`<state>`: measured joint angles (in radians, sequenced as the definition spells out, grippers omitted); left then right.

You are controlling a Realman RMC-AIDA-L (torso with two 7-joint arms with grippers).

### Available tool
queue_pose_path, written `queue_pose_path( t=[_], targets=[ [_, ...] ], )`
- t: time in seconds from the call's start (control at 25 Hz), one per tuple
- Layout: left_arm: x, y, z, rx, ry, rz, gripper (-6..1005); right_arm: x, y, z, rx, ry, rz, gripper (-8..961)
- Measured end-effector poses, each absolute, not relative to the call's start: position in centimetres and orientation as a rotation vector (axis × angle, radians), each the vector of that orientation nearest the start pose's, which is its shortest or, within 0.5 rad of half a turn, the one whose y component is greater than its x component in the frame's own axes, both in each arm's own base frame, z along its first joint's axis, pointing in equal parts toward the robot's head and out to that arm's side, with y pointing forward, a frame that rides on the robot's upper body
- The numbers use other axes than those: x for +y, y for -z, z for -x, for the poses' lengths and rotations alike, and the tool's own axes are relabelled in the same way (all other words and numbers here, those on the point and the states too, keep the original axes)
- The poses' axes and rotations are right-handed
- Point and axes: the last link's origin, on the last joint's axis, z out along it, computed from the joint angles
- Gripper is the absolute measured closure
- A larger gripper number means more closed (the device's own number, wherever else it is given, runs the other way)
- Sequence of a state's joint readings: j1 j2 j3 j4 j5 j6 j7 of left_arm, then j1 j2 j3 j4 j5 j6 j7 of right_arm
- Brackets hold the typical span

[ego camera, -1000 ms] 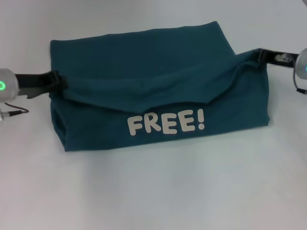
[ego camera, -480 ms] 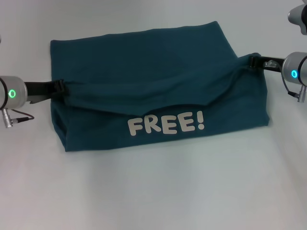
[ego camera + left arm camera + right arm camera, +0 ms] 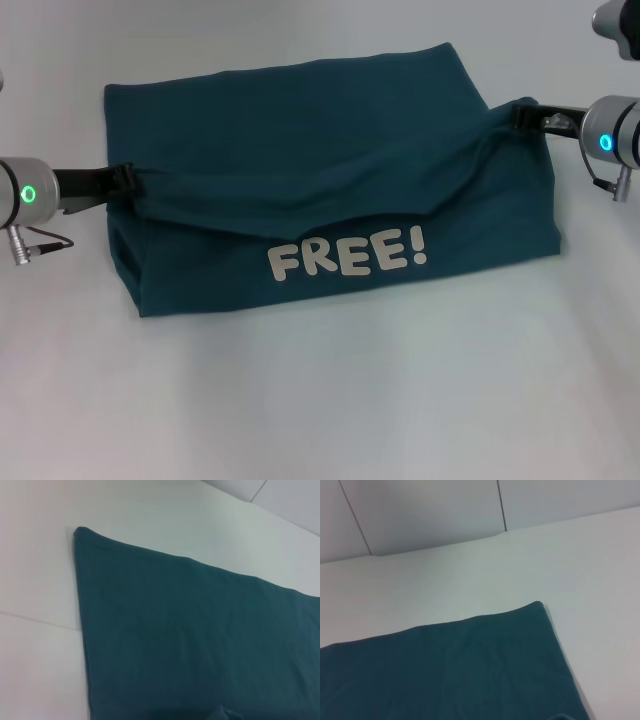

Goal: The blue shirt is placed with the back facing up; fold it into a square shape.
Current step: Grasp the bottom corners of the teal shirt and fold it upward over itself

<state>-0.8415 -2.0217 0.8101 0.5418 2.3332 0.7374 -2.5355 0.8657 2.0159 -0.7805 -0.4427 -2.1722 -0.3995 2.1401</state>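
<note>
White table surface (image 3: 330, 400), pale panelled wall (image 3: 420, 515) behind, soft even light

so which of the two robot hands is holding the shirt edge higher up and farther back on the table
The right hand, gripping the dark teal-blue T-shirt at its right edge. The left hand pinches the opposite edge lower and nearer the camera.

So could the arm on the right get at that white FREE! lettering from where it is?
Probably yes: the FREE! lettering lies uncovered, facing up, but the right gripper is pinching the blue shirt edge first.
</note>
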Motion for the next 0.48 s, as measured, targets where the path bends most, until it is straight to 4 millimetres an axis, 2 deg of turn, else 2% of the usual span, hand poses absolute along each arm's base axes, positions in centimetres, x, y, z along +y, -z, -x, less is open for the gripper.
queue_pose_path(
  t=[0.48],
  targets=[
    [46.73,-1.48,25.01,-1.501,0.405,1.869,969,49.1,-2.93,-25.95,1.091,-0.318,1.791,875]
  ],
)
